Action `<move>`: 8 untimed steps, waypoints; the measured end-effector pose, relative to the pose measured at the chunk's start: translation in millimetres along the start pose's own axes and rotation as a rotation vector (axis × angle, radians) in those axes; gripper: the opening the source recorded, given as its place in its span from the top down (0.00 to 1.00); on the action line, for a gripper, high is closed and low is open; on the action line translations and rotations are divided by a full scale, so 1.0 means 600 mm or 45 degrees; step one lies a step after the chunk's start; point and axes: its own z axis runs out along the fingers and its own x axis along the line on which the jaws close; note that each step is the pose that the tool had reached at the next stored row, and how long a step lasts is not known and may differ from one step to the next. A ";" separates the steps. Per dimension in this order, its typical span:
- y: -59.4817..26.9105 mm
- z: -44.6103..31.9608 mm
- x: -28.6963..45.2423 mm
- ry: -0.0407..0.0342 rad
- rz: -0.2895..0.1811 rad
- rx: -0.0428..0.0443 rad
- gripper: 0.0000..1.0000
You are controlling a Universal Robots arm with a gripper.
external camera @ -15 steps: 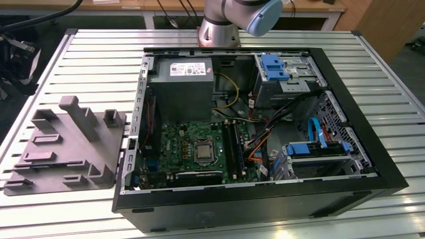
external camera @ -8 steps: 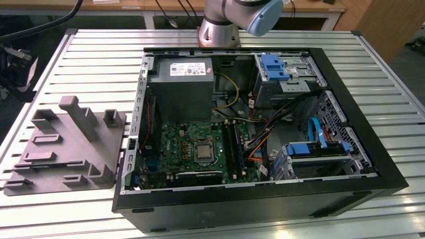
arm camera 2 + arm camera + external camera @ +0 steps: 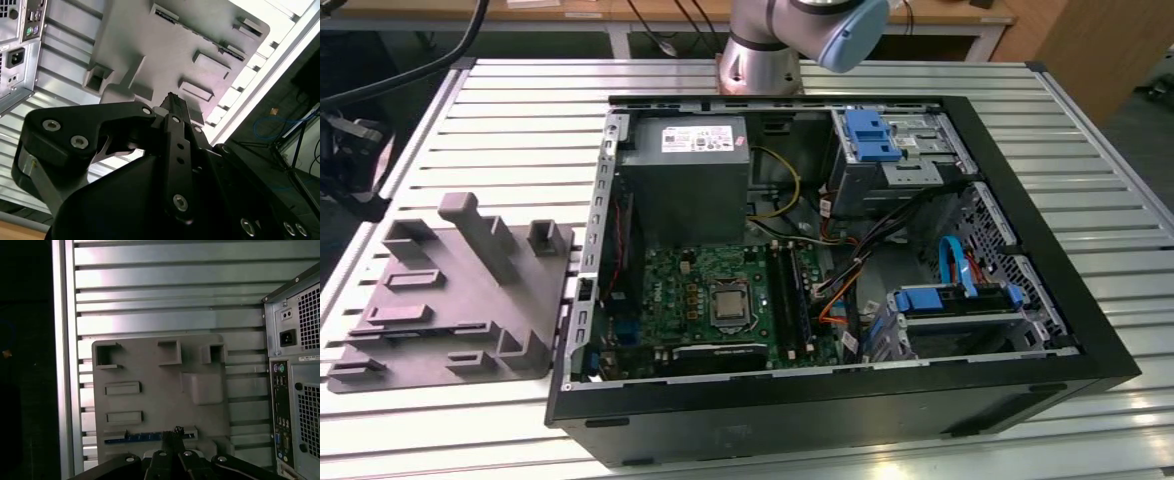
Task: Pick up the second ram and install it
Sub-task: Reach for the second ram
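The second ram is a thin dark-blue strip standing on edge in a slot along one side of the grey holder plate. In the first wrist view my gripper hangs well above the plate, its dark fingertips pressed together over the strip's far end and nothing between them. In the second wrist view the gripper is seen from behind, pointing at the same plate. The open computer case shows the green motherboard with its black slot rails.
The holder plate lies on the slatted metal table at the exterior view's left of the case. The arm's base stands behind the case. The case's rear panel with ports is close beside the plate.
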 end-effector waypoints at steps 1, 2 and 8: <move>-0.002 0.002 0.001 -0.0001 0.000 0.000 0.90; -0.005 0.004 0.002 -0.0001 0.000 0.000 0.90; -0.020 0.016 0.007 0.0000 0.000 0.000 0.90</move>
